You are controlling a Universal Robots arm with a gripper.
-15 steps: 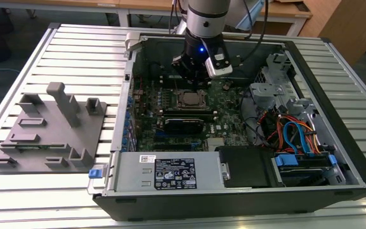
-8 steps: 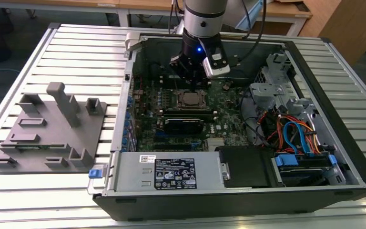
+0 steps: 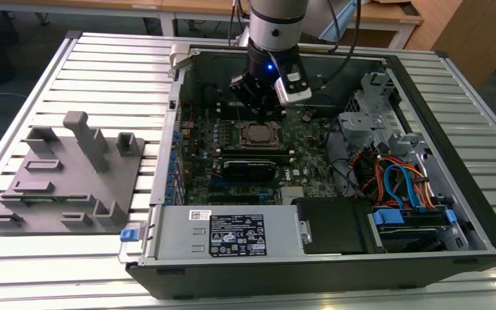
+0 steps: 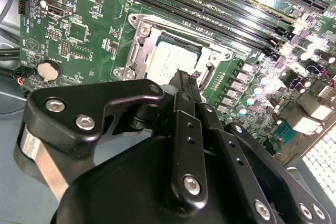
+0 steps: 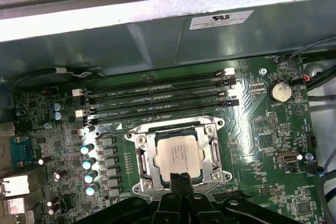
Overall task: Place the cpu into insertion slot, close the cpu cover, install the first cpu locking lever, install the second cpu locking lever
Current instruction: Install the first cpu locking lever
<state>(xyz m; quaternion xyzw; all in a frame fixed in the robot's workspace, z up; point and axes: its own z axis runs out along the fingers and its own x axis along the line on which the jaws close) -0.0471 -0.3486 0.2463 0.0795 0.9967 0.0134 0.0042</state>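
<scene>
The cpu (image 5: 177,155) lies flat in the insertion slot (image 4: 122,72) on the green board, its silvery top facing up; it also shows as cpu (image 4: 169,59) and cpu (image 3: 258,134). The cpu cover (image 5: 144,156), a thin silver frame, lies down around the chip. A thin wire lever (image 5: 113,135) runs along one side of the socket. My gripper (image 5: 181,178) hangs just over the socket's edge, fingers (image 4: 181,85) pressed together with nothing between them. In the exterior view the gripper (image 3: 261,111) is inside the case, just behind the socket.
Long black memory slots (image 5: 157,98) run beside the socket, and a coin battery (image 5: 279,92) sits nearby. The grey power supply box (image 3: 222,232) fills the case front, with cables (image 3: 399,181) at the exterior view's right. A grey fixture plate (image 3: 67,174) lies outside the case.
</scene>
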